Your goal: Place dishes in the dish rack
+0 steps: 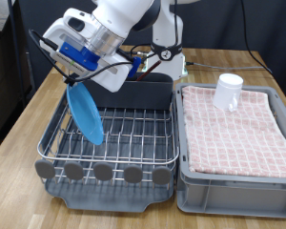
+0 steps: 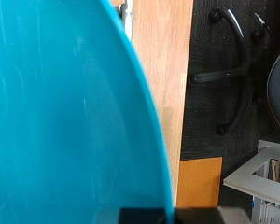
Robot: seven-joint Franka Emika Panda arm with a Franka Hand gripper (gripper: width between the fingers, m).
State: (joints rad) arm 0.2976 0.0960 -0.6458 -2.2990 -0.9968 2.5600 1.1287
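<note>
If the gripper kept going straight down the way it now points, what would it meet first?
Probably the dish rack: the gripper holds the blue plate on edge, whose lower rim seems at the wire grid, though depth is unclear.

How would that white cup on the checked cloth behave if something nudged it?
The white cup looks small and thin, so probably light. It stands alone on soft pink checked cloth, so it may tip easily. Being round, it would likely roll once down.

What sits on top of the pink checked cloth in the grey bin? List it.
A white cup stands on the pink checked cloth, near its far edge. Nothing else shows on it. The cloth hides whatever lies beneath it in the grey bin.
</note>
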